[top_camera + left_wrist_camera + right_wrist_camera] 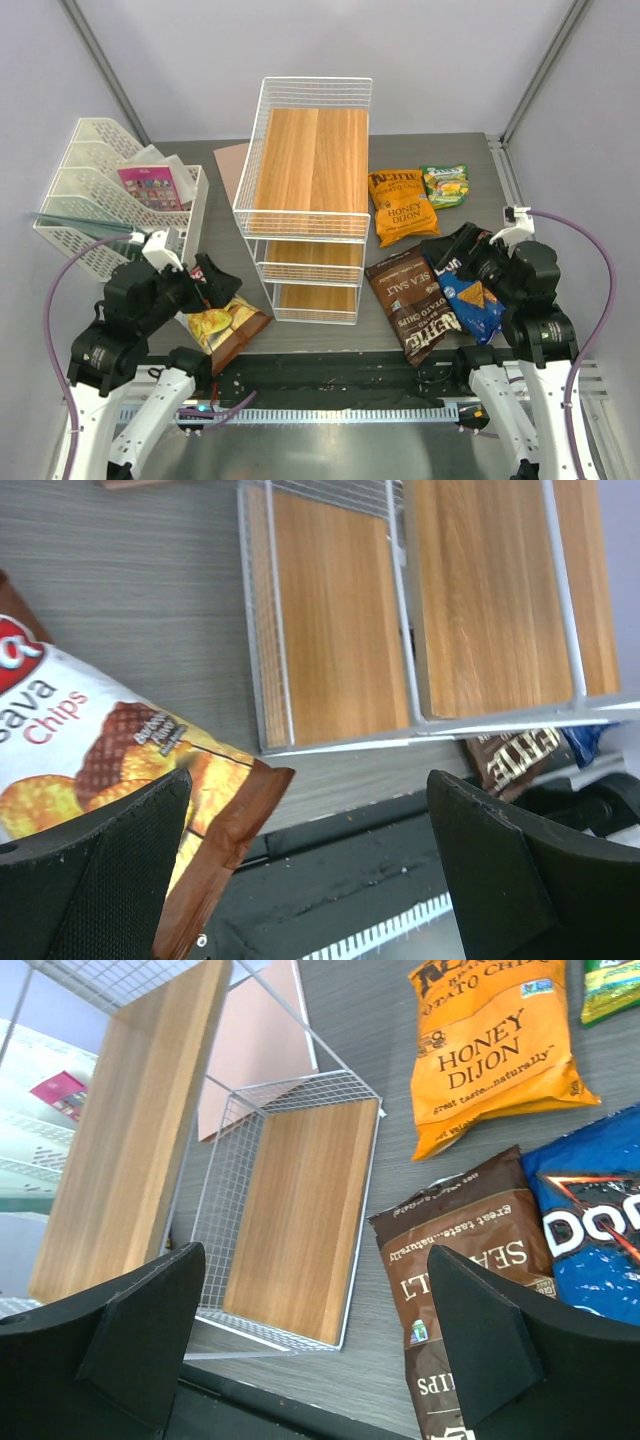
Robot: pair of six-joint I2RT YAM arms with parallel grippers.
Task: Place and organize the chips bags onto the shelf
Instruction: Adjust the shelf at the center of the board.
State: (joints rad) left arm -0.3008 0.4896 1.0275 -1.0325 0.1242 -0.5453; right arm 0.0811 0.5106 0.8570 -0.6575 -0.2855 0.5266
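Brown-white chips bag (90, 760) lies just under the spread left fingers (100, 880)

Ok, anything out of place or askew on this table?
Yes: the cassava bag lies skewed at front left, with one corner poking past the near edge of the table. The Sea Salt bag also reaches that edge. Nothing looks spilled or torn.

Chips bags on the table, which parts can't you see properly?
- Blue Doritos bag: top view, right end effector covers its top; right wrist view, the edge cuts it off.
- Brown-white bag: top view, left end effector hides one end.
- Shelf: top view, lower boards mostly under top board.
- Green bag: top view, lettering too small.
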